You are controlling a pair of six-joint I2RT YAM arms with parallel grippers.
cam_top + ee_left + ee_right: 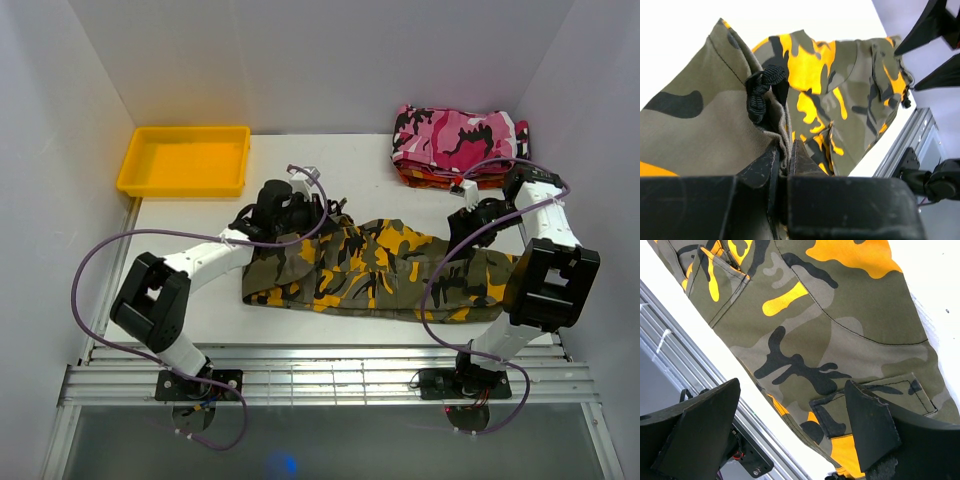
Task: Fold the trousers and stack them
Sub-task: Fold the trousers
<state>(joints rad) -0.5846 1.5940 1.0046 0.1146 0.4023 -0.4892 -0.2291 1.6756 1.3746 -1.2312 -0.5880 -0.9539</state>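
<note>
Left gripper pinched just a thin fold of the trousers, which lay across mid-table, and my right gripper hung spread over them holding nothing, so I judged a one-sided pull could slip or bunch the cloth.

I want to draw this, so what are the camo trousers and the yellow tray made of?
The trousers look like matte woven cloth, maybe cotton: stitched seams and soft folds show. The yellow tray looks like smooth, hard plastic: even colour, moulded rim.
</note>
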